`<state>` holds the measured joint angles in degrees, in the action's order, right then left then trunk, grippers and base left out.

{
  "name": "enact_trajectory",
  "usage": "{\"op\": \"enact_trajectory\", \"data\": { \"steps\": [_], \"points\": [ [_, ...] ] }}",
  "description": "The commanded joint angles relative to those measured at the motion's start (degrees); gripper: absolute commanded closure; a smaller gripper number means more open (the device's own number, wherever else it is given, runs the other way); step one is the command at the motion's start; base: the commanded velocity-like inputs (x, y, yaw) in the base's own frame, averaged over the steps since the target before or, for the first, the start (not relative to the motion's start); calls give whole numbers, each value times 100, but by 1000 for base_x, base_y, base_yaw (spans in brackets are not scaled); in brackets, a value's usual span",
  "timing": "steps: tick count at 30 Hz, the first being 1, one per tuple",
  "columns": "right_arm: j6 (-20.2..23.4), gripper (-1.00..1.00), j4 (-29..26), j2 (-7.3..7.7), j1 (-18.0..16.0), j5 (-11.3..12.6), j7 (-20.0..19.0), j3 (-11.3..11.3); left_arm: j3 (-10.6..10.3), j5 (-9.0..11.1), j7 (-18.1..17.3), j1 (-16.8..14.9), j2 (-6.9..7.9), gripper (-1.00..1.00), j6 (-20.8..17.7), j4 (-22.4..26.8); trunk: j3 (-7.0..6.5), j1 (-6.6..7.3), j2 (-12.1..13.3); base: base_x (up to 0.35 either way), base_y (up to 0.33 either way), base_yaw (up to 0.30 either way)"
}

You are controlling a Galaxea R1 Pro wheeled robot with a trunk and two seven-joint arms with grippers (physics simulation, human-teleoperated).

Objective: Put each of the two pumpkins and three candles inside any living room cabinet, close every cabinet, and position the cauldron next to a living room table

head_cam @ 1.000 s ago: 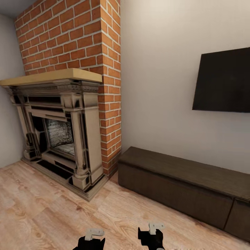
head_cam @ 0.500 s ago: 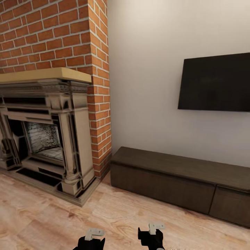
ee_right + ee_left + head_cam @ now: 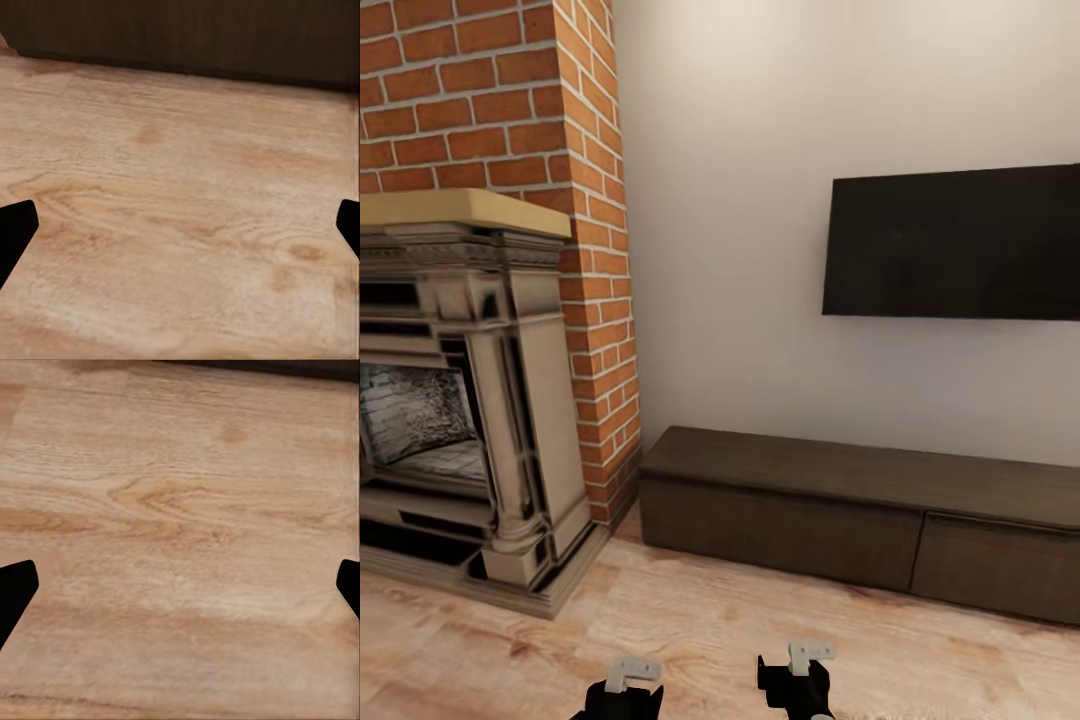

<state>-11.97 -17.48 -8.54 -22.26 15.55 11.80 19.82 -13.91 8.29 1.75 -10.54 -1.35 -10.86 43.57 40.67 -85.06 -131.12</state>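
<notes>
Hanging low at 6 o'clock in the head view, left gripper [image 3: 628, 690] and right gripper [image 3: 800, 680] sit side by side over the wood floor [image 3: 710, 640], touching nothing. In each wrist view the 2 dark fingertips [image 3: 16, 589] stand far apart at opposite frame edges with only bare floor planks between them, so both tools are spread wide and empty; same for the right one [image 3: 16, 225]. Cabinet [image 3: 860, 510], long, low, dark brown, runs along the pale wall from 7 o'clock out to 4 o'clock; 2 drawer fronts seen, both flush, top bare. Its front edge also shows as a dark band across the floor in the right wrist view [image 3: 187, 37]. Black TV [image 3: 955, 245] is mounted above it at 2 o'clock. Fireplace [image 3: 460, 400] and brick chimney [image 3: 500, 100] fill 9 to 11 o'clock, hearth base edge close to cabinet's left end. Open floor between grippers and cabinet.
</notes>
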Motion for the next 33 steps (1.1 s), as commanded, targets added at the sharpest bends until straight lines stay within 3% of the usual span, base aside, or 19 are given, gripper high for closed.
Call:
{"op": "enact_trajectory", "data": {
  "steps": [1, 24, 33],
  "points": [
    [-25, -100, 5, 1, -7, 55, 30, 49, -12, 59, 18, -1, 4, -100, -31, 12, 4, 1, -3, 0, 0, -291],
    [-27, -100, 7, 1, -7, 53, 33, 50, -5, 43, 18, -1, 4, -100, -30, 10, -53, 1, -3, 1, 1, -291],
    [-25, -100, -5, -31, -7, 42, 50, 72, 5, 41, 18, -1, 4, -100, -30, 4, -69, 1, -3, 137, 118, -224]
  ]
}}
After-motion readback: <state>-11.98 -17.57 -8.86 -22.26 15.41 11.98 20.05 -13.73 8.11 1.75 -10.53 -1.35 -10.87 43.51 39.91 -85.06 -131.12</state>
